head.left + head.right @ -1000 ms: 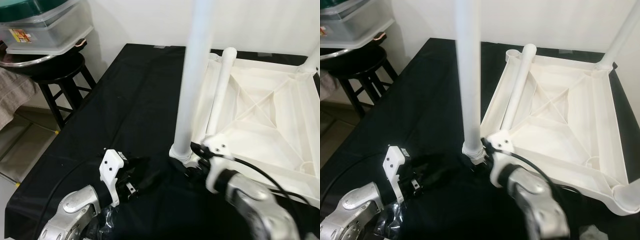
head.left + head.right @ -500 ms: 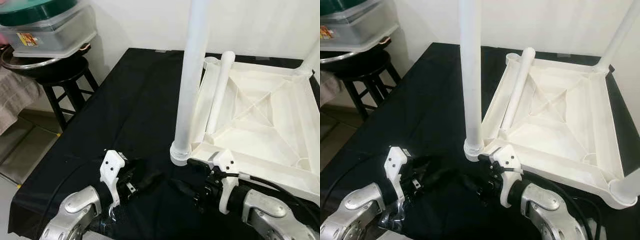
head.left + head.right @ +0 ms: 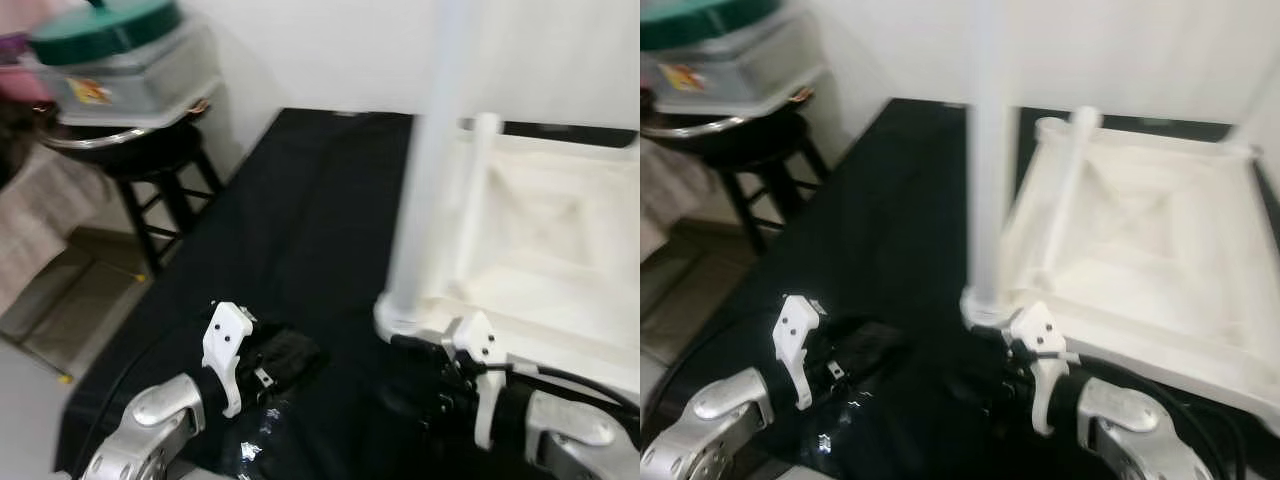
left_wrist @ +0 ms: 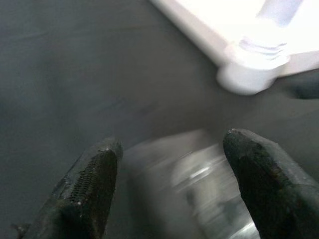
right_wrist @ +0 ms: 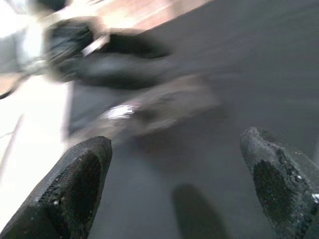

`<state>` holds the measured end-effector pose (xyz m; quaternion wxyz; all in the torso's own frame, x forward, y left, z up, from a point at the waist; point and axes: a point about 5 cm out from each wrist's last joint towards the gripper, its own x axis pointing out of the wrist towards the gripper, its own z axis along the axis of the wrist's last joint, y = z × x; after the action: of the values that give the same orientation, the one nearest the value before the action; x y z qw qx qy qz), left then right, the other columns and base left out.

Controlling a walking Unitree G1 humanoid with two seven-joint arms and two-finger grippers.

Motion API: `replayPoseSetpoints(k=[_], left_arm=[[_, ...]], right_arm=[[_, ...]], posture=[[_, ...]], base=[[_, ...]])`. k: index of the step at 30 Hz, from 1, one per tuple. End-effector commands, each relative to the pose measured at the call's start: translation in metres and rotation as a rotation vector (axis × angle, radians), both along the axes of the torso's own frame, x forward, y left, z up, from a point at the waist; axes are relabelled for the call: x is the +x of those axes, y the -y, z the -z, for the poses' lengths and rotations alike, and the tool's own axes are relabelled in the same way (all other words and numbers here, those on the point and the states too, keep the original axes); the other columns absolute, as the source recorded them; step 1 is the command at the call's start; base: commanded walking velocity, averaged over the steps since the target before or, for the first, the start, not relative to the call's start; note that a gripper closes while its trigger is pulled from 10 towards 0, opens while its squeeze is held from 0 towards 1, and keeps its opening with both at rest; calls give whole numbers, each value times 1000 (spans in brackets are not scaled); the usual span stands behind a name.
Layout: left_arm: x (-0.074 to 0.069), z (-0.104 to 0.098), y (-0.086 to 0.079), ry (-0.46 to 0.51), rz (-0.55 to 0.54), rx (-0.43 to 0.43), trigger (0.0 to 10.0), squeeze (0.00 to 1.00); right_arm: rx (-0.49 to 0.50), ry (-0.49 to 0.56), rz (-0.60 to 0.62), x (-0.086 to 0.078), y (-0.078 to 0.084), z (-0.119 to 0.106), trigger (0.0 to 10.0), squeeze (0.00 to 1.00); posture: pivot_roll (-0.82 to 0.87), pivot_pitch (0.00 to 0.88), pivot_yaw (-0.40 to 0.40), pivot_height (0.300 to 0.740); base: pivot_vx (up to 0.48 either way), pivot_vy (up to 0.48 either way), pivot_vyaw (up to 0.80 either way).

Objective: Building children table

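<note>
Lying upside down at two o'clock on the black tabletop (image 3: 300,200), the white children's table (image 3: 540,250) has one leg (image 3: 430,170) pointing straight up. Left claw (image 4: 169,169) and right claw (image 5: 169,184) both gape, released.

L gripper (image 4: 169,164) fingers (image 4: 92,181) spread wide apart over black cloth (image 4: 75,64), nothing between them but a blurry crinkly clear plastic bit (image 4: 199,184) lying on cloth. Beyond: white table corner (image 4: 249,74) w/ leg (image 4: 279,12) standing in its socket, resting on cloth, well apart from fingertips
</note>
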<state>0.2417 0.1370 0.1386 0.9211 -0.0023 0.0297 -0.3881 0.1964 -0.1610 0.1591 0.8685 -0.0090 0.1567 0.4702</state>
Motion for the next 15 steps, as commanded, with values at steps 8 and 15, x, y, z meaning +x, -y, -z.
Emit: replayPoseSetpoints(k=[8, 15], left_arm=[[1, 4, -6, 18, -20, 29, 10000, 0], [3, 4, -5, 36, -43, 31, 10000, 0]], right_arm=[[-28, 6, -74, -10, 10, -1, 10000, 0], [38, 36, 62, 9, 8, -4, 10000, 0]], posture=[[-5, 170, 61, 740], [-7, 174, 58, 740]], base=[[0, 240, 0], [0, 0, 0]])
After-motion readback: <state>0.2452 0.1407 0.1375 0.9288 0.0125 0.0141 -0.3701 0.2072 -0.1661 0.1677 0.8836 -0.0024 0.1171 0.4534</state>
